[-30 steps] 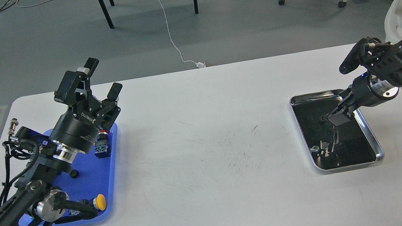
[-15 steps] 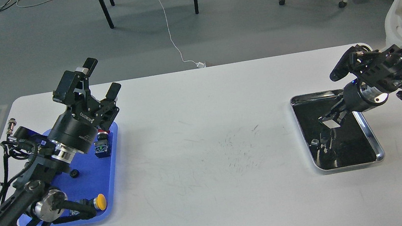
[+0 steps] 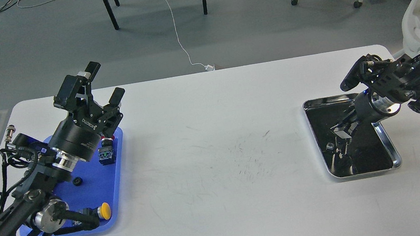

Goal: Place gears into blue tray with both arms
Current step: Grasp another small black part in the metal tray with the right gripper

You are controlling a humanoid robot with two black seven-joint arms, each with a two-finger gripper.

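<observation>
The blue tray (image 3: pixel 98 189) lies at the table's left side. One small black gear (image 3: pixel 76 181) rests on it, just in front of my left arm. My left gripper (image 3: pixel 105 82) hangs open above the tray's far end, fingers spread and nothing between them. On the right, my right gripper (image 3: pixel 341 132) points down into the silver-rimmed tray (image 3: pixel 394 150), its tip low over the black surface. Those fingers look dark and merge with their reflection, so I cannot tell their state or whether they hold a gear.
The blue tray also holds a red-capped push-button (image 3: pixel 105 141) beside a blue-green switch body (image 3: pixel 106 155), and a yellow-capped push-button (image 3: pixel 103 211) near its front edge. A small pale speck (image 3: pixel 328 145) shows in the silver tray. Chairs and cables stand beyond the table.
My right gripper has moved left and lower inside the silver-rimmed tray. My left arm has drifted slightly left, its gripper still open.
</observation>
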